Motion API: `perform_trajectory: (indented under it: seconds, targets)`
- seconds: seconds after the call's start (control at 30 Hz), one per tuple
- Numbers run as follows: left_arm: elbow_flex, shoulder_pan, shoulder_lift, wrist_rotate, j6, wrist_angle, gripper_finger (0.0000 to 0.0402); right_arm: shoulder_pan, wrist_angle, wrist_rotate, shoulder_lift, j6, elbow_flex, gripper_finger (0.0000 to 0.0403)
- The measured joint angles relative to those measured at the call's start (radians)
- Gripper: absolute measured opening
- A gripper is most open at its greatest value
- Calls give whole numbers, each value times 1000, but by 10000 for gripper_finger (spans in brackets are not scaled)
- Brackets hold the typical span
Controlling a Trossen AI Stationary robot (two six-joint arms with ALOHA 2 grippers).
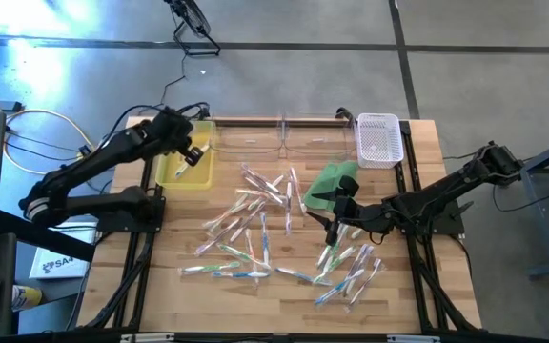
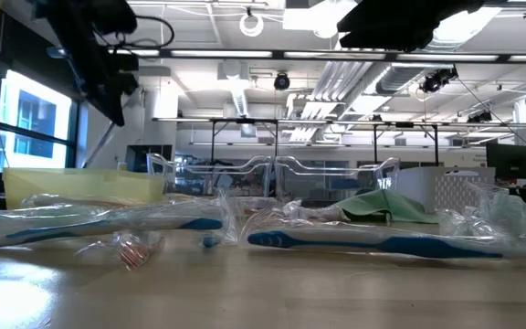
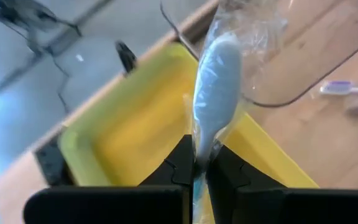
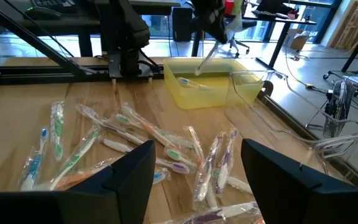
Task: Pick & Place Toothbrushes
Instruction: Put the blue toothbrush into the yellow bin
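Right up against the low camera, a blue toothbrush (image 2: 373, 243) in its clear wrapper is lying flat on the wooden table (image 1: 284, 291), its long axis running across the view, head toward the left. Another blue one (image 2: 108, 228) is lying just left of it, the same way.

Over at the far left corner, the left gripper (image 1: 193, 155) is hanging above the yellow bin (image 1: 172, 174), clenched tight on the end of a wrapped toothbrush (image 3: 213, 99). That brush is sticking straight out from between the fingers (image 3: 179, 168), its pale head pointing away over the bin's wall. One brush (image 4: 188, 81) is lying inside the bin.

The right gripper (image 1: 333, 229) is hovering low at the right side of the pile, fingers (image 4: 132, 171) partly open and holding nothing, aimed toward the scattered toothbrushes (image 1: 255, 214). These are lying every which way across the middle of the table, some crossing each other.

A green cloth (image 1: 324, 186) is sitting just beyond the right gripper. Along the far edge, two clear trays (image 1: 279, 138) are standing between the yellow bin and a white basket (image 1: 379, 140).
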Motion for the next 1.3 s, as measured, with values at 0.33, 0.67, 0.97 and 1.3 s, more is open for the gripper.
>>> perform_trajectory:
  seconds: [0.33,0.67,0.97,1.3]
  targets:
    - [0,132,121,78,37,-32,14,0,-15,0,0,26,0,231]
    - [0,187,153,123,58,-52,86,0,-25,0,0,33,0,231]
    - [1,187,153,98,51,-16,134,0,-25,0,0,48,0,231]
    - [1,186,85,195,265,90,118,0,-23,0,0,48,0,231]
